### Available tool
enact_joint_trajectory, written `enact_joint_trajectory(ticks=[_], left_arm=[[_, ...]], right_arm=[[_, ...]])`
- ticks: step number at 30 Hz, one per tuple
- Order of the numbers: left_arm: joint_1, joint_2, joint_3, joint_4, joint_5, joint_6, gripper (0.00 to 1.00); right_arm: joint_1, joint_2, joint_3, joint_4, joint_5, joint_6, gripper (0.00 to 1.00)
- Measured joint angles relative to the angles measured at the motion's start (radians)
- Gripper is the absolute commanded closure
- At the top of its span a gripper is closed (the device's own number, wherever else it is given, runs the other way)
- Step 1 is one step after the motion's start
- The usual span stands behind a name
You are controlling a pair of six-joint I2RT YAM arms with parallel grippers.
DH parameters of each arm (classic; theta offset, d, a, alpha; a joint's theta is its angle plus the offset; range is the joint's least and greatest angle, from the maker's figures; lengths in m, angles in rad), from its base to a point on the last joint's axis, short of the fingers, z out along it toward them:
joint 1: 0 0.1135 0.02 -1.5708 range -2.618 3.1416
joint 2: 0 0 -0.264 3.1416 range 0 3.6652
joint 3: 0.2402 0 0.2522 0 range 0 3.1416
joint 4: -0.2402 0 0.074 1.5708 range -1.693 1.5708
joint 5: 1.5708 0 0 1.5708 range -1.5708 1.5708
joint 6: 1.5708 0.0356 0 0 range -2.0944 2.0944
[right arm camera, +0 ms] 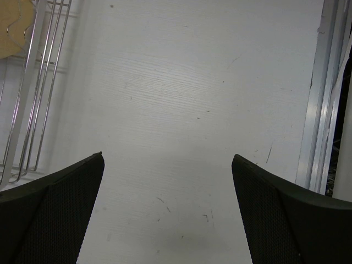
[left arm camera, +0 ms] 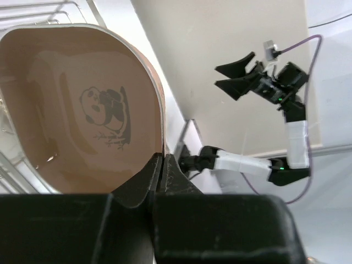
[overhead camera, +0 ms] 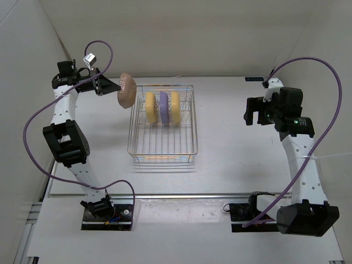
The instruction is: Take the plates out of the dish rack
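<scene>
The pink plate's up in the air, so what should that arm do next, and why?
Probably lower the pink plate into the rack: the left gripper is shut on its rim, it hangs outside the rack, and three plates wait inside.

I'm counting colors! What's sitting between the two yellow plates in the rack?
The purple plate stands on edge between the two yellow plates in the dish rack. The top external view shows it.
</scene>
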State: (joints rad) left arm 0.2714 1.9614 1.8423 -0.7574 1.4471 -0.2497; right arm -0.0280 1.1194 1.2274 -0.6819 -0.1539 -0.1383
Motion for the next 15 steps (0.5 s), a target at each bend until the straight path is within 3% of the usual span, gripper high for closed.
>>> enact_joint_trajectory(ticks=[4,8,15], left_arm=[[-0.008,-0.003,0.081,-0.102,-0.061,0.095,0.89],[-0.061,-0.060,0.108,-0.187,-0.217,0.210,0.89],[-0.342,-0.274,0.091,-0.232,-0.645,0.371,0.89]], right_arm=[[0.000,0.006,0.000,-0.009,-0.007,-0.005,0.00],[0.010,0.031,0.021,-0.034,-0.005,-0.018,0.00],[0.036,0.053,0.088,-0.064,-0.003,-0.027,0.00]])
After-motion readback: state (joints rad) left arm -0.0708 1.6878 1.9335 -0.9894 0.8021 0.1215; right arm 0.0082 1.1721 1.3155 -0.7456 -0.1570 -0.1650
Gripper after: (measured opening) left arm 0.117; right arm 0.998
